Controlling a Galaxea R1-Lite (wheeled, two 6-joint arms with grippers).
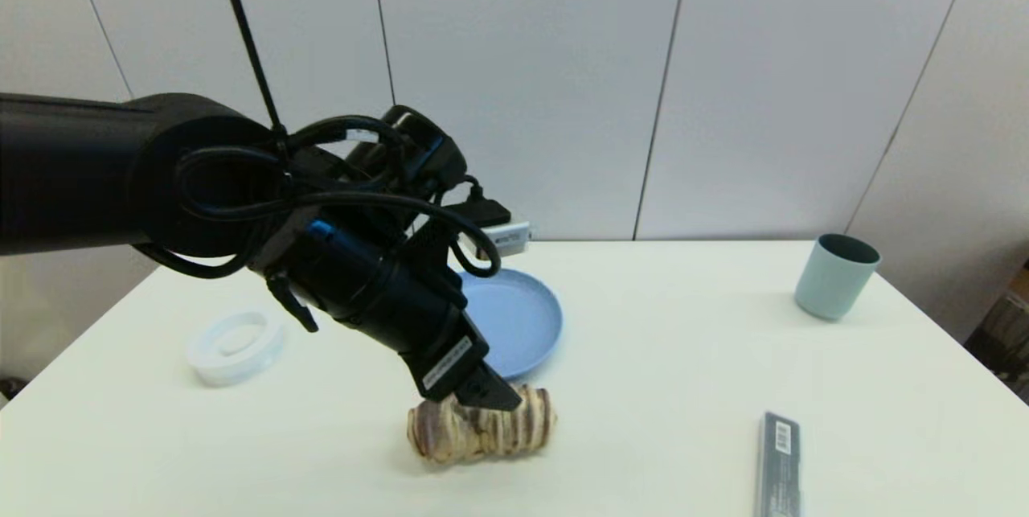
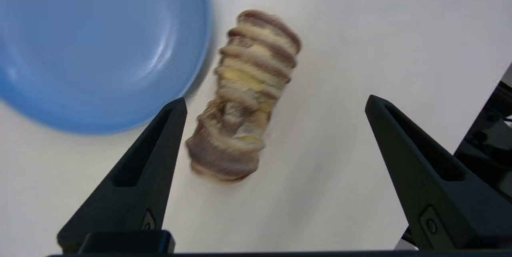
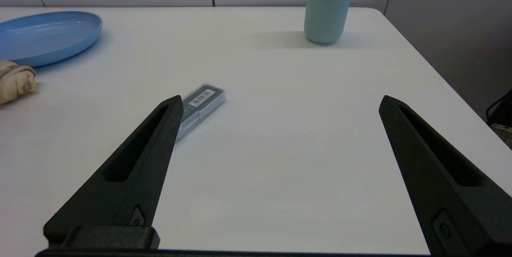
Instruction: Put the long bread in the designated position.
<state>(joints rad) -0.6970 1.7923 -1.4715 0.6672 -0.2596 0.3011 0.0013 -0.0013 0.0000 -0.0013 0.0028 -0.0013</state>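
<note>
We see the bread (image 2: 244, 97) as a ridged, matt, doughy surface, its crosswise bands giving it a rough, folded look. The plate (image 2: 100, 49) beside it reads as smooth plastic with a soft gloss; highlights streak its inner face. The table (image 1: 683, 340) is smooth and matt white. The cup (image 3: 329, 6) looks like matt plastic, even and unmarked. The box (image 3: 200, 105) we take for clear, slightly shiny plastic with a paper barcode label. The white ring (image 1: 235, 346) seems smooth, faintly glossy plastic. The left gripper (image 2: 276, 103) and right gripper (image 3: 280, 103) have fingers of matt black plastic; rubbery black cables (image 1: 321, 179) loop over the left arm.
</note>
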